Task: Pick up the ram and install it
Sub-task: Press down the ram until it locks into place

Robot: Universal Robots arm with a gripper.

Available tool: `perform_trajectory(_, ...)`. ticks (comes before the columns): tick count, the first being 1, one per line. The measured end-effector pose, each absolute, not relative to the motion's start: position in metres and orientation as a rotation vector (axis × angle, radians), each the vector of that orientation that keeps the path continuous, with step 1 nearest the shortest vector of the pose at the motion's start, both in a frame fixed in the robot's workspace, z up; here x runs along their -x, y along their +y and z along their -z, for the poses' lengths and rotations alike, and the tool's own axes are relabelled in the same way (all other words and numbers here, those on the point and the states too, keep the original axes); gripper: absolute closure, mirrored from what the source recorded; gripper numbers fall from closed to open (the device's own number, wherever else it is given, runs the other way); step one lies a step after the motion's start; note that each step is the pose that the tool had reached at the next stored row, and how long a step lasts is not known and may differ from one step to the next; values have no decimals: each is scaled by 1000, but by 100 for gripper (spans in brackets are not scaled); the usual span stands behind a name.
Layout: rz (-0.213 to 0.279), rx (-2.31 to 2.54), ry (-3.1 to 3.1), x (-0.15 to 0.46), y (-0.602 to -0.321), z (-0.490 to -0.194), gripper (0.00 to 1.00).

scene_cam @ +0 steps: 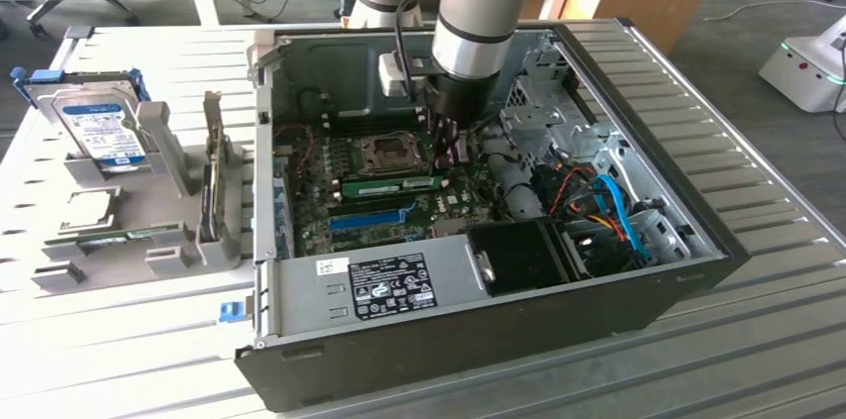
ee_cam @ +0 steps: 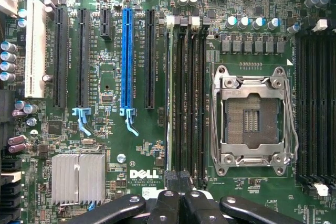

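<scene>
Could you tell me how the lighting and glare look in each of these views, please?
Exterior view: even room light, soft shadow inside the computer case, the arm darkening the board below it. Wrist view: bright, sharp motherboard, glare on the CPU socket frame and heatsink.

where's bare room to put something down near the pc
Free: the slatted table on the exterior view's right of the open case, and in front of it. Crowded: the grey holder rack with the hard drive, and inside the case around the gripper.

Long plastic slot (ee_cam: 126, 59): bright blue
Finned metal heatsink (ee_cam: 78, 178): silver
Printed circuit motherboard (ee_cam: 157, 150): dark green
Jointed gripper linkage (ee_cam: 181, 205): black
</scene>
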State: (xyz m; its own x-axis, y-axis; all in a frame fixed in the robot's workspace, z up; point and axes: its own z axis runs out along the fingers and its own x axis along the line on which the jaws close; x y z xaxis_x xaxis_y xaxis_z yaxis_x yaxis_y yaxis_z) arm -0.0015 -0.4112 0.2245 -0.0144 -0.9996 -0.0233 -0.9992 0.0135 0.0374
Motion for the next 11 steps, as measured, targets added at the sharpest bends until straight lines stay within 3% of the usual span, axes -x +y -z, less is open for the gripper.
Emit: perform_trajectory(11, 68, -2199, -2230, 1, -411, -223, 89)
